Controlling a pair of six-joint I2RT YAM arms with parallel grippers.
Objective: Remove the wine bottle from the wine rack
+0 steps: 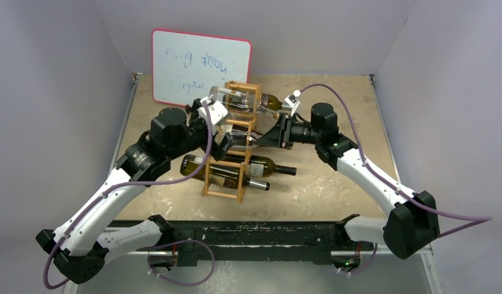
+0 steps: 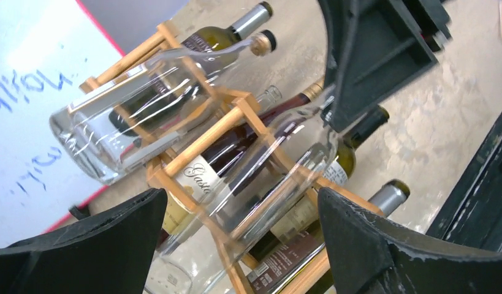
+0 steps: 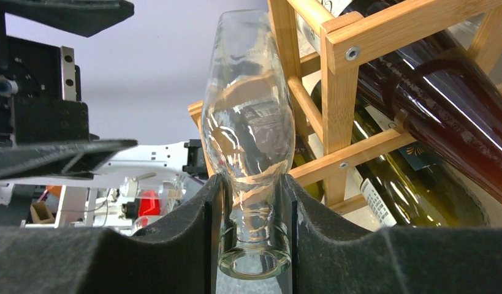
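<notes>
The whiteboard (image 1: 196,64) leans on the back wall at the left, just behind the rack (image 3: 337,122). The left fingers (image 2: 113,239) are released and spread wide on the rack's left side. One stands at each side of the clear bottle (image 3: 248,122)'s base end, with a gap showing on at least one side.

The rack stands mid-tabletop (image 1: 309,190) and tilts. The bottle lies through one of its middle openings, its neck sticking out on the right. A second clear bottle (image 1: 236,98) rests in the opening above it, towards the whiteboard. Dark bottles (image 1: 260,164) fill the openings below, their necks also pointing right. Wooden slats cross close above and below the bottle's body, and a dark red bottle (image 3: 456,104) lies just beside it.

The right fingers (image 3: 187,245) are clenched on the bottle's neck, just behind the lip, at the rack's right face.

Bare tabletop lies to the right of the rack, past the right arm, up to the grey side wall. More bare tabletop lies in front of the rack, down to the black rail (image 1: 266,236) at the near edge.
</notes>
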